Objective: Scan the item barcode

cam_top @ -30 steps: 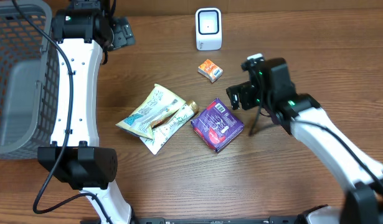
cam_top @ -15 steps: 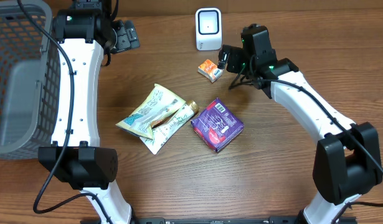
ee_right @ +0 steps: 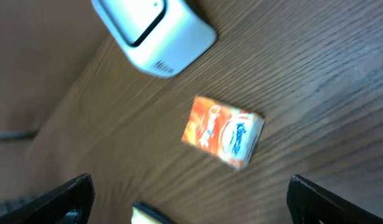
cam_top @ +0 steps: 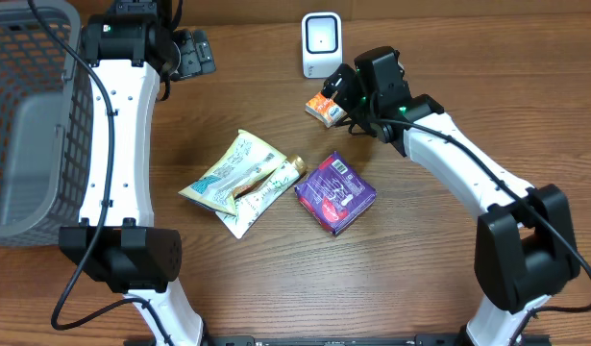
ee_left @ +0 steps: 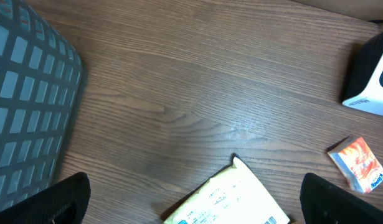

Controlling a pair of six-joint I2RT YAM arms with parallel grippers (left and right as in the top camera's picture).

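Observation:
A small orange box (cam_top: pixel 321 109) (ee_right: pixel 223 131) lies flat on the table just in front of the white scanner (cam_top: pixel 321 44) (ee_right: pixel 155 34). My right gripper (cam_top: pixel 341 89) (ee_right: pixel 191 208) hovers over the box's right side, open and empty. The box sits ahead of its fingertips, not between them. A purple box (cam_top: pixel 335 193) with a barcode on top lies mid-table. Two cream and green packets (cam_top: pixel 239 181) lie to its left. My left gripper (cam_top: pixel 193 53) (ee_left: pixel 194 202) hangs open at the back left, above bare wood, holding nothing.
A grey mesh basket (cam_top: pixel 26 115) (ee_left: pixel 26 106) fills the left edge of the table. The left wrist view also takes in the orange box (ee_left: pixel 358 163) and the scanner (ee_left: pixel 372 81) at its right edge. Bare wood lies along the front and right.
My right arm has swung from beside the purple box up and left to the orange box by the scanner. The left arm has barely moved. Both grippers stayed open.

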